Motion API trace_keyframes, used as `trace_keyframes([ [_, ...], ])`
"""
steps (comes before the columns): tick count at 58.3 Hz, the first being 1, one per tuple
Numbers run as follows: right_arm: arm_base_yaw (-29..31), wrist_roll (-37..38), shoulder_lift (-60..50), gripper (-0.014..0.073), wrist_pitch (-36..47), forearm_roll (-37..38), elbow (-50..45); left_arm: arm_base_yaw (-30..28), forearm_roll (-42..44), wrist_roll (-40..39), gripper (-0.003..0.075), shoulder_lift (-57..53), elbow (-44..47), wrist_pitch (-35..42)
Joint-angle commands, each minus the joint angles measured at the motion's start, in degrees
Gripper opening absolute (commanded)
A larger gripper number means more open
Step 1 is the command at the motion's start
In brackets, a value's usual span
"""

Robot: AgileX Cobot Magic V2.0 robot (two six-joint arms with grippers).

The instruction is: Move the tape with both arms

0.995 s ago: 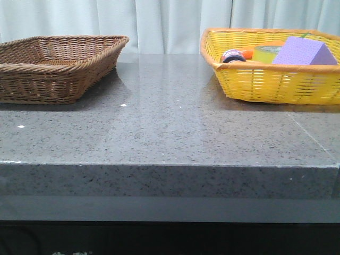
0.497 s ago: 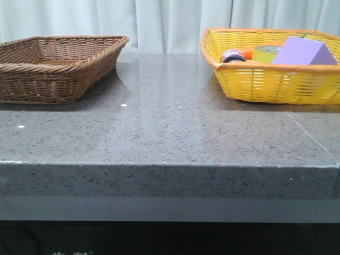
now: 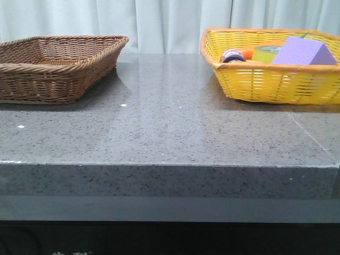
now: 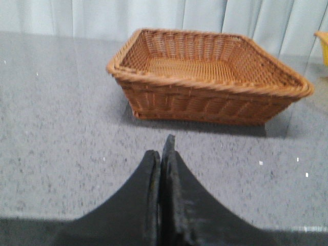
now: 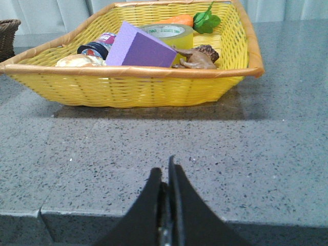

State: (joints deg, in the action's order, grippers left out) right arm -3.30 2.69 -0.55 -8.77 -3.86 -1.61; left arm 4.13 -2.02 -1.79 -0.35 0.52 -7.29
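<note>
The tape [image 3: 267, 52], a wide translucent yellow roll with a white core and green lettering, lies in the yellow basket [image 3: 265, 85] at the back right, partly hidden behind a purple block [image 3: 304, 52]. It also shows in the right wrist view [image 5: 166, 33]. My right gripper [image 5: 164, 171] is shut and empty, low over the table's front edge, well short of the basket [image 5: 128, 87]. My left gripper [image 4: 160, 154] is shut and empty, in front of the brown wicker basket [image 4: 205, 97]. Neither gripper shows in the front view.
The brown basket [image 3: 48, 79] stands at the back left and looks empty. The yellow basket also holds a small dark roll [image 5: 97, 46], a toy carrot [image 5: 184, 19], a brown figure [image 5: 197, 56] and a pale round thing [image 5: 77, 60]. Grey stone table [image 3: 170, 133] lies between.
</note>
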Motion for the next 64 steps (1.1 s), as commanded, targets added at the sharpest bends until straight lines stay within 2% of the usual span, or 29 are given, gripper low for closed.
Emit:
trace_keyframes([
  [1, 0.46, -0.17, -1.58, -0.012, 6.1, 0.15, 1.51, -0.05, -0.67, -0.54, -0.002, -0.98, 1.69, 9.42],
  [7, 0.46, -0.17, -1.58, -0.012, 8.03, 0.15, 2.35, -0.05, -0.67, -0.55, -0.002, -0.87, -1.94, 9.47],
  [14, 0.46, -0.17, -0.49, -0.012, 4.69, 0.15, 8.11, -0.05, -0.53, -0.55, -0.002, 2.33, -10.48, 4.53],
  [23, 0.46, -0.17, 6.73, -0.0118, -2.84, 0.15, 19.17, -0.05, -0.08, -0.55, -0.002, 13.32, -23.35, -4.31],
  [33, 0.46, -0.17, 18.76, -0.0118, -5.07, 0.15, 31.31, -0.05, 0.23, -0.55, -0.002, 28.06, -33.65, -5.89],
  [41, 0.46, -0.17, 23.93, -0.012, -4.86, 0.15, 35.02, -0.05, 0.23, -0.55, -0.002, 33.83, -36.35, -5.78],
  [51, 0.46, -0.17, 25.29, -0.0112, -4.26, 0.2, 35.09, -0.05, 0.23, -0.55, -0.0012, 34.43, -36.45, -5.52],
  [55, 0.46, -0.17, 25.29, -0.0052, -4.21, 0.2, 35.09, -0.05, 0.36, -0.55, 0.0066, 34.42, -36.45, -4.74],
  [56, 0.46, -0.17, 25.29, -0.0009, -4.21, 0.2, 35.09, -0.05, 0.46, -0.55, 0.0091, 34.42, -36.45, -4.62],
  [59, 0.46, -0.17, 25.29, 0.0072, -4.14, 0.2, 35.09, -0.05, 0.52, -0.55, 0.0218, 34.42, -36.45, -4.33],
  [61, 0.46, -0.17, 25.29, 0.0188, -4.14, 0.2, 35.09, -0.05, 0.52, -0.55, 0.0318, 34.42, -36.45, -4.2],
  [64, 0.46, -0.17, 25.37, 0.031, -3.94, 0.2, 35.09, -0.05, 0.52, -0.55, 0.0465, 34.42, -36.45, -4.2],
])
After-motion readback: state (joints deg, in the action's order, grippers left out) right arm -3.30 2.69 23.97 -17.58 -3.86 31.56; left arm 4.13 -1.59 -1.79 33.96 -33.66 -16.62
